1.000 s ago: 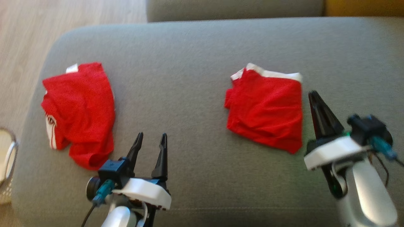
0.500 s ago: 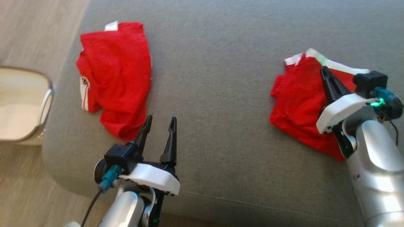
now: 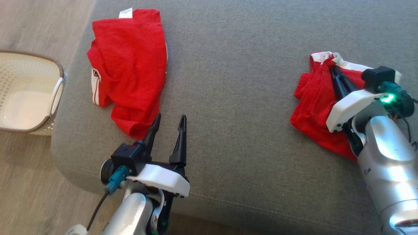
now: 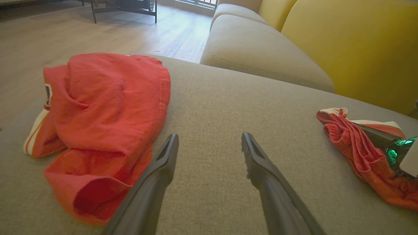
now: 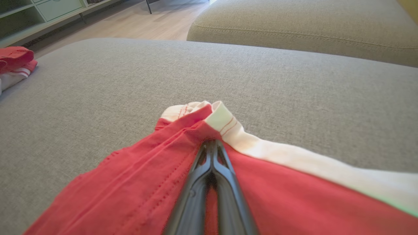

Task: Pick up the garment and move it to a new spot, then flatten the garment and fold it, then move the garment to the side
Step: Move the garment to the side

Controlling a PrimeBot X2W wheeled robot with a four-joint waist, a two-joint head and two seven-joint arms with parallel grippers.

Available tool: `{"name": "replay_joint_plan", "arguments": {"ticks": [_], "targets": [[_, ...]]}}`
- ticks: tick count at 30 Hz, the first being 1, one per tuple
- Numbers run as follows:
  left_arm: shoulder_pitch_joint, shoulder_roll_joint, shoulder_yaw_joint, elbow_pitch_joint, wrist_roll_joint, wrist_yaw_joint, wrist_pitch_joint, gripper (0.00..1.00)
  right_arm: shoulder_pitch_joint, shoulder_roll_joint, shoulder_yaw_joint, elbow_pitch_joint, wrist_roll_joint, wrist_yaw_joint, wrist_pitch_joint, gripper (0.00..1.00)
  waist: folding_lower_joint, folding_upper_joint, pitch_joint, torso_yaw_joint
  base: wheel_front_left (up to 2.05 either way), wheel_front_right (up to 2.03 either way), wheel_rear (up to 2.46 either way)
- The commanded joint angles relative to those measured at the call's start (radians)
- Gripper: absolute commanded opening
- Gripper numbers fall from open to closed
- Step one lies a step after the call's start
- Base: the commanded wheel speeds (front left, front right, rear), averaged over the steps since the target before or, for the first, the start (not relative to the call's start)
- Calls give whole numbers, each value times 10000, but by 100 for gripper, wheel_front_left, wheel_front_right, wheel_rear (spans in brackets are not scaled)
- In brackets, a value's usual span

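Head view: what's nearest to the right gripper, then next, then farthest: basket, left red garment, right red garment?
1. Right red garment: pinched in the right gripper.
2. Left red garment: across the couch, leftward.
3. Basket: on the floor, beyond the couch's left edge.

Head view looks down, wrist views low, sharing grey cushion (image 3: 228, 98)
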Motion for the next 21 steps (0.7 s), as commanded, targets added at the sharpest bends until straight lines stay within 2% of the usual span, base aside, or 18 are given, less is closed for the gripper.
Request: {"name": "replay_joint_plan", "arguments": {"ticks": [1,5,11,15,21], "targets": [[-298,26,303,-270,-32,38,-53,100,-128,155,276,-105,-1,-2,-68,0,0,0,-54,-54,0,0,0],[-291,26,367,-201,34,14,-53,100,-151,157,417,-336,98,-2,-132,0,0,0,-318,-280,0,0,0],[-159,26,671,-136,173,-98,-53,100,911,338,-261,-1659,90,-2,-142,0,0,0,-875,-901,0,0,0],[-82,26,737,-103,230,-157,-53,100,1328,507,-685,-1499,-168,-2,-143,0,0,0,-1013,-1158,0,0,0],[-142,26,711,-42,331,-246,-53,100,1073,701,-1023,-759,-465,-2,-135,0,0,0,-920,-1301,0,0,0]]}}
